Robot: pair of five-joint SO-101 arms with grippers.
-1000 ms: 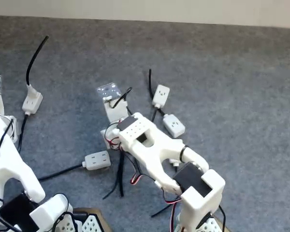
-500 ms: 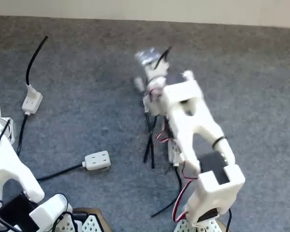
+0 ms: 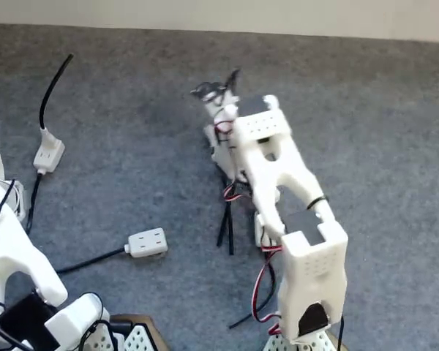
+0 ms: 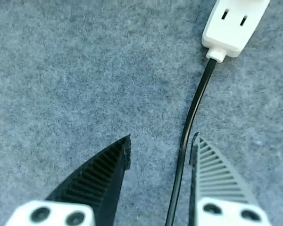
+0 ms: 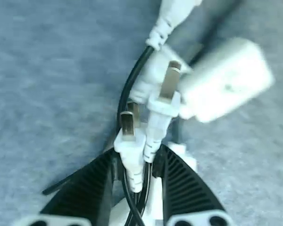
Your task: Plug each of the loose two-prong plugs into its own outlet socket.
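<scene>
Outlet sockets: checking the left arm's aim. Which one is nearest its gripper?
The far-left socket: its cord runs into the open left gripper. The other socket lies mid-table, farther off.

Left pincer (image 4: 161,139) gapes, pointing down; right arm (image 3: 278,168) stretches forward, right pincer (image 5: 137,151) clamped on plugs (image 5: 131,141).

Bare bench (image 3: 395,124) spreads wide on the right arm's outer side. Between the arms, an outlet (image 3: 146,242) and its cord (image 3: 88,262) cross the way. Two plugs (image 5: 132,148) fill the right gripper (image 5: 139,153), with a second outlet (image 5: 221,89) close ahead. A black cord (image 4: 193,113) runs inside the wide-spread left gripper (image 4: 161,140), just beside one finger.
</scene>
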